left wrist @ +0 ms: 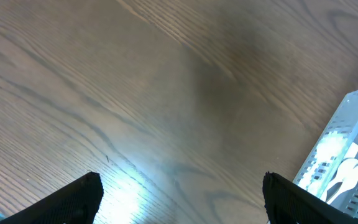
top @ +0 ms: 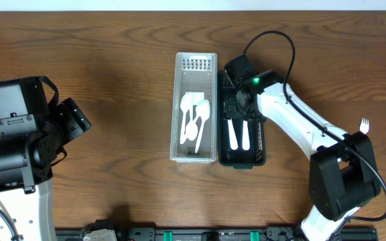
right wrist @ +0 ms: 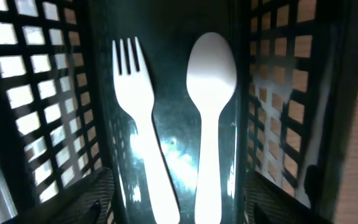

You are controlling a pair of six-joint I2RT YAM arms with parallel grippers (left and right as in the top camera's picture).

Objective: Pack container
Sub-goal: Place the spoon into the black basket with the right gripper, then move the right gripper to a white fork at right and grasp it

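Observation:
A black lattice container [top: 243, 163] lies at the table's middle, right of a clear container [top: 196, 61]. In the right wrist view a white fork [right wrist: 135, 112] and a white spoon [right wrist: 211, 93] lie side by side on the black container's floor [right wrist: 173, 149]. My right gripper [top: 237, 100] [right wrist: 185, 208] is open and empty just above their heads, at the container's far end. The clear container holds several white spoons [top: 194, 117]. My left gripper [top: 76, 120] [left wrist: 182, 196] is open and empty over bare wood at the far left.
A loose white fork [top: 364, 124] lies on the table at the right, beside the right arm's base. The clear container's corner shows at the right edge of the left wrist view [left wrist: 353, 149]. The right arm reaches across the table's right half.

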